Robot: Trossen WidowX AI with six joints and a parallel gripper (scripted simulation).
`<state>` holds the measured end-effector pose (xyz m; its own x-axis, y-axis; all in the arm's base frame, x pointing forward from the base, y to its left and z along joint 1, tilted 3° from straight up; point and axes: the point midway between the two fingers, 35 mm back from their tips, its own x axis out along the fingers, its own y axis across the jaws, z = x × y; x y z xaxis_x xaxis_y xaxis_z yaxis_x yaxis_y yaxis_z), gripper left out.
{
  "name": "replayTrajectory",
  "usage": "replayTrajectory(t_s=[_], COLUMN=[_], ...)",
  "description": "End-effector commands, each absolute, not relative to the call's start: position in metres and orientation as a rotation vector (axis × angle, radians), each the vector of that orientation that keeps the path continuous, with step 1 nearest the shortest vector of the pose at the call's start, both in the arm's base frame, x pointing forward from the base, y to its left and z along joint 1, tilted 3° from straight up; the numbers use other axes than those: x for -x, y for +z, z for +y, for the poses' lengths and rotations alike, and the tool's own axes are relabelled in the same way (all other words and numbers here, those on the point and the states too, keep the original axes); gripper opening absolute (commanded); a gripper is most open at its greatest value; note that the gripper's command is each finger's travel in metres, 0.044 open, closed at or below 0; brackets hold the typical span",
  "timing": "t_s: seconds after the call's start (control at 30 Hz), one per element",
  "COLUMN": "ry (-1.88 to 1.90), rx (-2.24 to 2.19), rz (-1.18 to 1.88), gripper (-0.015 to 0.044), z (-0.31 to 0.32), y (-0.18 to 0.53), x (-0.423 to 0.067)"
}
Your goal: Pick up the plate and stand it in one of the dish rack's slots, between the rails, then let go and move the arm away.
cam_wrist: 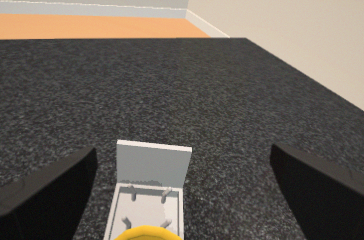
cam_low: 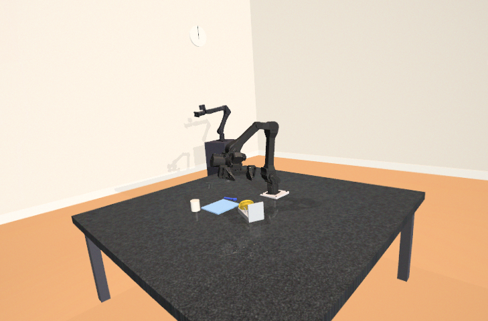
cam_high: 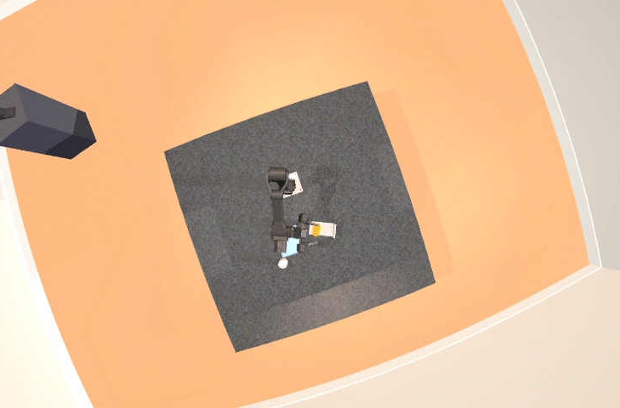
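Note:
The yellow plate (cam_high: 315, 229) (cam_low: 246, 204) lies nearly flat in the white dish rack (cam_high: 328, 229) (cam_low: 256, 212), at the end away from the rack's tall end wall. In the wrist view only the plate's rim (cam_wrist: 147, 233) shows at the bottom edge, in front of the rack's pegs and end wall (cam_wrist: 153, 163). My gripper (cam_high: 304, 232) (cam_low: 238, 173) (cam_wrist: 185, 154) is open and empty. It hangs above the table, higher than the plate and drawn back from it, and its fingers touch nothing.
A light blue mat (cam_high: 289, 246) (cam_low: 219, 206) lies beside the rack on the dark table (cam_high: 224, 192) (cam_low: 327, 227) (cam_wrist: 190, 75). A small white cup (cam_high: 282, 263) (cam_low: 194, 204) stands past it. A small blue object (cam_low: 231, 198) lies at the mat's far edge. The arm's base (cam_low: 274, 193) stands behind the rack.

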<state>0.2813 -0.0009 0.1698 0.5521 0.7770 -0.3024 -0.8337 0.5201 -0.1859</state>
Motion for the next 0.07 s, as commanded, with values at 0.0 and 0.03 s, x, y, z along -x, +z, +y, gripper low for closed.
replayTrajectory(t_s=[0.0,0.03], ry=[0.938,0.928], rx=[0.295,0.285], rz=[0.323,0.356], gripper=[0.0400,0.0400], z=[-0.0068,-0.0082], y=[0.1754,0.1762], x=[-0.2841,-0.2842])
